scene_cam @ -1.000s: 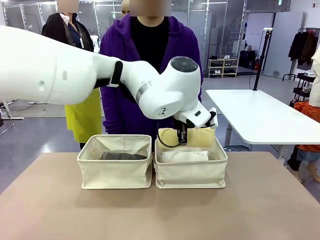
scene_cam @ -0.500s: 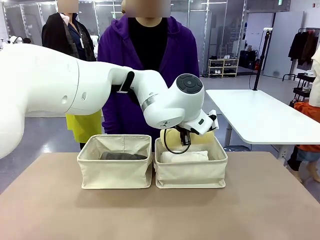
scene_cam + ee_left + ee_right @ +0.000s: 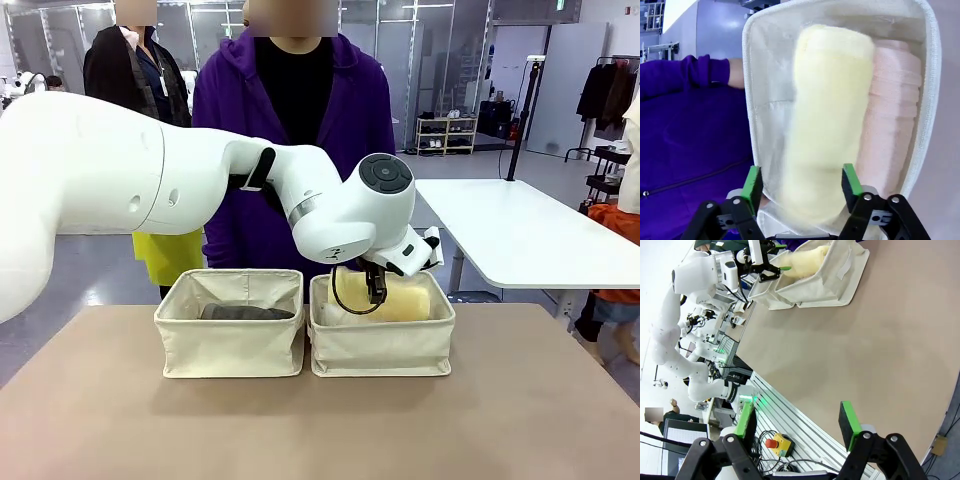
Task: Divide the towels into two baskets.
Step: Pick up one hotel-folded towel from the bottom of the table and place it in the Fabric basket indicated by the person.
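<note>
Dropped from the left gripper [image 3: 801, 186], jaws now apart, the soft, light pale yellow towel [image 3: 827, 115] settles in the right basket [image 3: 380, 350]; grip mid-roll.

Two baskets [image 3: 229, 345] sit side by side on the table [image 3: 320, 420] (towels [image 3: 400, 302] inside each).

place: robotics lab | evidence: glass partitions [image 3: 440, 60], white worktable [image 3: 520, 235], aluminium rig frame [image 3: 790, 425], emergency-stop button [image 3: 771, 443]
</note>
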You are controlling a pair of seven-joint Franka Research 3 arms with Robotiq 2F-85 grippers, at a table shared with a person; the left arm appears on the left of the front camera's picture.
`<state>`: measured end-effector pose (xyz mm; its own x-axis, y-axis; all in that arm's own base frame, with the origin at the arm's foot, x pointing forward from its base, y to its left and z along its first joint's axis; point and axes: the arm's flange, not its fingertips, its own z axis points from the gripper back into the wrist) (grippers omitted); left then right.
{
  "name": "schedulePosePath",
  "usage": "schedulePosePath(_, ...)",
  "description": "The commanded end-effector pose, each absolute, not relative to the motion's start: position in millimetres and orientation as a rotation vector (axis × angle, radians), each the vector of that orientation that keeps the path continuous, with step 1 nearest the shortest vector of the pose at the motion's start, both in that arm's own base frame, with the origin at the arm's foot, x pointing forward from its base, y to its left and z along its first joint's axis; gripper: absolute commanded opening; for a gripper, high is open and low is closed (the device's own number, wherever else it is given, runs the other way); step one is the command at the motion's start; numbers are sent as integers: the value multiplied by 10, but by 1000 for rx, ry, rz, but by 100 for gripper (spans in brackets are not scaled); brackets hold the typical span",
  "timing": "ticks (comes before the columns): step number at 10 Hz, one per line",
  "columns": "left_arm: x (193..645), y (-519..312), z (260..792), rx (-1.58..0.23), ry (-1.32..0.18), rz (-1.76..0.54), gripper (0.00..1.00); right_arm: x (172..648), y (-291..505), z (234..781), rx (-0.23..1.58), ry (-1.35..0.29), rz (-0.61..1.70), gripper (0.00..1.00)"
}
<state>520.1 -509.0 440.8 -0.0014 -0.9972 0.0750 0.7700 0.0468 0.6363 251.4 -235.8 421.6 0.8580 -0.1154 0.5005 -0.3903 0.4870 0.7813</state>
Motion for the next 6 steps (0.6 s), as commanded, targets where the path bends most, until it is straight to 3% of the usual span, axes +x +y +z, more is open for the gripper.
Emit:
schedulePosePath(1,5180,-5098,4416,493,-604,-1501,100,2483,-2355,4241,1069,-561,186,83)
schedulePosePath(6,5172,-5120,4432,480,-602,-1484,100,2483,-2355,4241,1069,-561,186,83)
